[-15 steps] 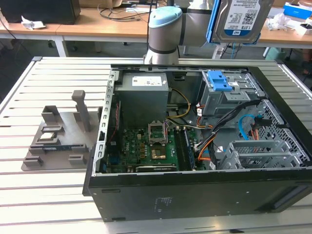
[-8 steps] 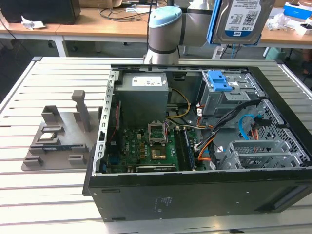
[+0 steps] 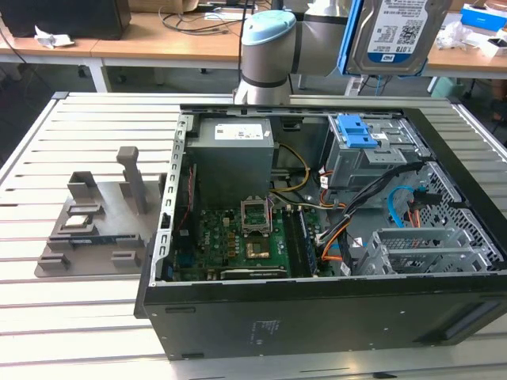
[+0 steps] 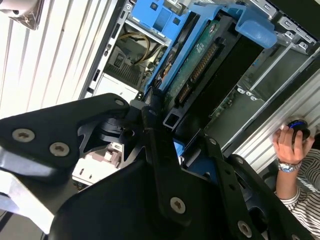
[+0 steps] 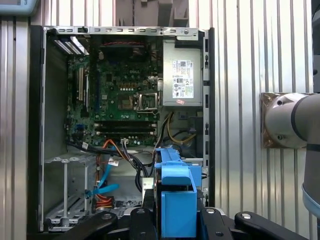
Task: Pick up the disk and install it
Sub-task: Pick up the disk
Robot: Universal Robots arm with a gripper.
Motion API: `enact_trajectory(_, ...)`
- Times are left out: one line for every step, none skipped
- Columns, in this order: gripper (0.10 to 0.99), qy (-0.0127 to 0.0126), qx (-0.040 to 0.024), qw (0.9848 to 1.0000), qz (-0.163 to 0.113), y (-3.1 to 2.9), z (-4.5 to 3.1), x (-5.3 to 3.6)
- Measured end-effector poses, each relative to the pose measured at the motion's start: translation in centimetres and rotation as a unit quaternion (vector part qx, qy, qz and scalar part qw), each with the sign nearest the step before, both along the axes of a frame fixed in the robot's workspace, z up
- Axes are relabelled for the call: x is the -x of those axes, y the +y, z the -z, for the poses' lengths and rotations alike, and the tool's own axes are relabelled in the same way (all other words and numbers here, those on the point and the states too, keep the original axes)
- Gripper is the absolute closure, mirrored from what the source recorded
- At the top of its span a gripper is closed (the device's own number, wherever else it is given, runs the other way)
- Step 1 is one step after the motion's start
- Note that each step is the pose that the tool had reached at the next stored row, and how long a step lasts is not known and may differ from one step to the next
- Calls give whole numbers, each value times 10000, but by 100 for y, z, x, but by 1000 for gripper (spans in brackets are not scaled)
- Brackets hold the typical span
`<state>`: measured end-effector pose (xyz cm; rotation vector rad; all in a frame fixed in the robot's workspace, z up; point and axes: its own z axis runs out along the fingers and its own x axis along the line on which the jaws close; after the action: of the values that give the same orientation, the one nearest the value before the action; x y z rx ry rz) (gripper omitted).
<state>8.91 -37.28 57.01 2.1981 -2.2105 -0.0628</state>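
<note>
The disk, a silver drive with a white-and-blue label in bright blue rails, hangs upright in the air above the far corner of the open computer case, on the exterior view's right. My gripper is shut on the disk, its black fingers pressing on both sides of the blue carrier. In the second wrist view the gripper clasps the disk's edge, and the green circuit side of the disk shows. Below it in the case sits a drive bay with a blue latch plate.
Inside the case lie the motherboard, the power supply, loose cables and a metal drive cage. A grey stand with upright posts sits on the slatted table at the exterior view's left. A person's hand is beside the table.
</note>
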Motion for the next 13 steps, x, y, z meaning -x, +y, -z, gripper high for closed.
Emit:
enact_trajectory(718,0,0,10000,0,-12,1,0)
enact_trajectory(718,0,1,10000,0,-29,1,0)
enact_trajectory(718,0,1,10000,0,-40,2,0)
enact_trajectory(718,0,1,10000,0,-47,2,0)
enact_trajectory(718,0,1,10000,0,-56,2,0)
enact_trajectory(718,0,1,10000,0,-63,2,0)
enact_trajectory(718,0,2,10000,0,-73,2,0)
enact_trajectory(718,0,2,10000,0,-84,3,0)
enact_trajectory(718,0,2,10000,0,-98,4,0)
enact_trajectory(718,0,3,10000,0,-105,4,0)
enact_trajectory(718,0,3,10000,0,-112,4,0)
enact_trajectory(718,0,3,10000,0,-128,5,0)
enact_trajectory(718,0,3,10000,0,-143,5,0)
